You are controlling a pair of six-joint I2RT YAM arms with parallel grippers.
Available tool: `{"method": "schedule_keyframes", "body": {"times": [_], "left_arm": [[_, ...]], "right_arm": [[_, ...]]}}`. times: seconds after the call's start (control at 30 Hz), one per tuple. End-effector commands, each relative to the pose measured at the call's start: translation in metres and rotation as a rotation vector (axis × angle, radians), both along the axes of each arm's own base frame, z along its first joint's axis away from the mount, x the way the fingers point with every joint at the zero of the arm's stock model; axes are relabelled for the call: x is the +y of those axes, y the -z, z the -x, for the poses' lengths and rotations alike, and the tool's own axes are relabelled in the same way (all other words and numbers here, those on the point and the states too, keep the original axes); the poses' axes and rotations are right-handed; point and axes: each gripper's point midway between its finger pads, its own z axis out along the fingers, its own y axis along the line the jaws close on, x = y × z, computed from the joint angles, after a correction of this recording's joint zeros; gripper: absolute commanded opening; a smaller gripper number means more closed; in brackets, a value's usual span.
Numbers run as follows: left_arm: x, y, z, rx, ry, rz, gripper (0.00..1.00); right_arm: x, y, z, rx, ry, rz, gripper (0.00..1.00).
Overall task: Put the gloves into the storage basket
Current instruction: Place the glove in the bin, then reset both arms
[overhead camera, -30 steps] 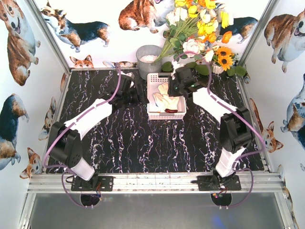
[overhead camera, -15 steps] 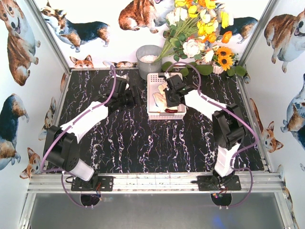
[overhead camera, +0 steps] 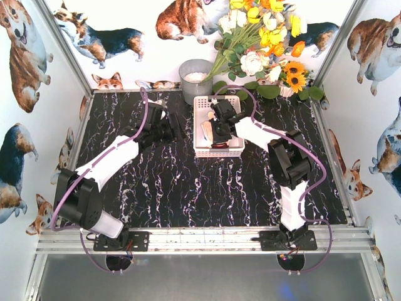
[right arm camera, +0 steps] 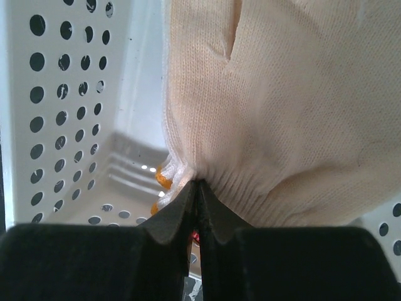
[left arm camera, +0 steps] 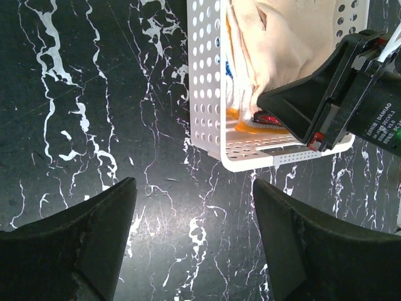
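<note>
Glove (right arm camera: 282, 113) pinched tight by right hand (right arm camera: 196, 185) inside basket (right arm camera: 62, 125); left hand (left arm camera: 193, 191) spread.

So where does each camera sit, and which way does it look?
Top camera: above and behind, looking down on the table; the left arm and right arm show whole.
Left wrist: on the left arm, looking down at the table and basket; its open left gripper frames the bottom.
Right wrist: low inside the basket, facing a cream glove pinched by the shut right gripper.
Shared: both wrist views show basket and glove.
</note>
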Motion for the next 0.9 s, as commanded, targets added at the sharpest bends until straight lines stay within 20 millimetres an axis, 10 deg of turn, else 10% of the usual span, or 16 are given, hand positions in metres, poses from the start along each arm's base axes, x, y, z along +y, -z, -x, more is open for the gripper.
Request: {"method": "schedule_keyframes", "body": {"times": [0.0, 0.23, 0.47, 0.87], "left_arm": [[0.008, -0.011, -0.002, -0.041, -0.013, 0.004, 0.69], [0.014, -0.035, -0.003, -0.141, -0.011, -0.003, 1.0], [0.046, -0.047, -0.013, -0.232, -0.076, -0.168, 1.0], [0.255, -0.004, 0.032, -0.329, -0.72, -0.535, 1.0]], "right_arm": [[0.015, -0.01, -0.014, -0.038, 0.001, -0.056, 0.08], [0.012, -0.083, -0.008, -0.169, -0.012, -0.108, 0.26], [-0.027, -0.159, 0.023, -0.337, 0.032, -0.127, 0.74], [-0.23, -0.132, 0.054, -0.533, 0.505, -0.088, 0.93]]}}
